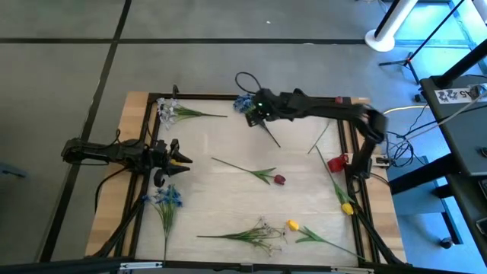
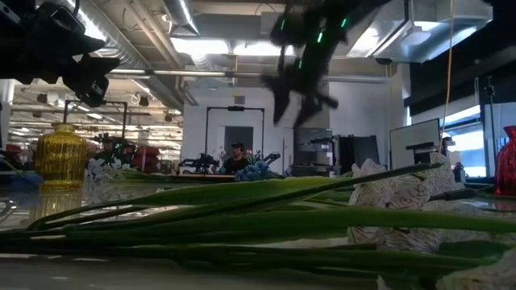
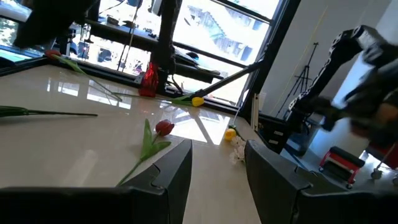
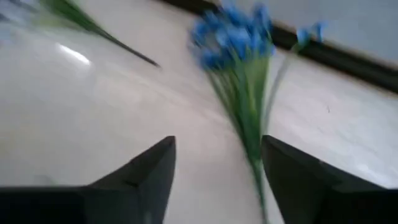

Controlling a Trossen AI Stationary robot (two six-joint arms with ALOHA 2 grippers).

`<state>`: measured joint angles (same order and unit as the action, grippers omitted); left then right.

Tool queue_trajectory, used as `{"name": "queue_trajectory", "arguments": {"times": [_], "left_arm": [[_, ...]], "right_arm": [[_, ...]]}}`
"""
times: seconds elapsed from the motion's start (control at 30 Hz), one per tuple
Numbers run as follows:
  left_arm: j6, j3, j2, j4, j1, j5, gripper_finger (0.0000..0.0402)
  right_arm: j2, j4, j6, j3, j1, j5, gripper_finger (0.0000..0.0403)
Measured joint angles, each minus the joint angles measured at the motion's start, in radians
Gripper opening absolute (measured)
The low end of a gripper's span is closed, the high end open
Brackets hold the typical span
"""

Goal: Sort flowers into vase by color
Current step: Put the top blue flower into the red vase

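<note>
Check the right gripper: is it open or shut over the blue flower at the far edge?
Open. In the right wrist view the right gripper shows a wide gap between its fingers, and the blue flower lies on the table beyond them, not clamped.

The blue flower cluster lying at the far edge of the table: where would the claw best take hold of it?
Probably on the thin green stem, just below the blue flower cluster, coming straight down from above. The flower lies flat on the pale table, and its stem is narrow enough to fit between the open right gripper, which hovers over it; the bushy head would crush.
</note>
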<state>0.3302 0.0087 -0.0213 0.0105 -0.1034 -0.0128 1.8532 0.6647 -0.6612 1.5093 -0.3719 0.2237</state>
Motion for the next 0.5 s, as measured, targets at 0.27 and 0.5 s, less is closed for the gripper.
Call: {"name": "queue_trajectory", "arguments": {"times": [0.27,0.5], "left_arm": [[0.000,0.000,0.000,0.000,0.000,0.002,0.0144],[-0.005,-0.001,0.000,0.003,0.000,0.021,0.0144]], "right_arm": [[0.177,0.008,0.105,-0.001,-0.104,-0.082,0.0249],[0.257,0.004,0.147,-0.001,-0.100,-0.118,0.0214]]}}
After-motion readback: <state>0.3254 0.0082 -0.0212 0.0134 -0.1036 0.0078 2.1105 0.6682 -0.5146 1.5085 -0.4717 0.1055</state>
